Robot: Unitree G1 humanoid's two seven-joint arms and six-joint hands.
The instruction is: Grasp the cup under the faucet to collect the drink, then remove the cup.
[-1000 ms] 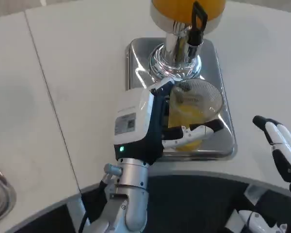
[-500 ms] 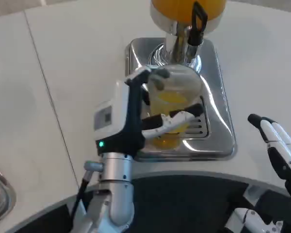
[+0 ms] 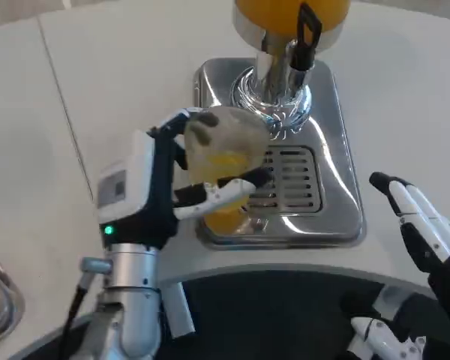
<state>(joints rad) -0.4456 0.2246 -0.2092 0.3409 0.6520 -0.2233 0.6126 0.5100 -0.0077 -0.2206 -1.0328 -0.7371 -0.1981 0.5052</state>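
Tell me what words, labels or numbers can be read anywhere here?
None can be read.
Grey label on the back of the left robot hand: print too small and blurred.
Cup, dispenser, drip tray: no text.

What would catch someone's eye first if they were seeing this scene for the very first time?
Most striking is the left hand gripping a clear cup with orange drink in it, at the left edge of the shiny metal drip tray. Behind it, at the top of the picture, stands the dispenser full of orange drink, with its black tap lever. The right hand waits at the lower right with its fingers extended, holding nothing.
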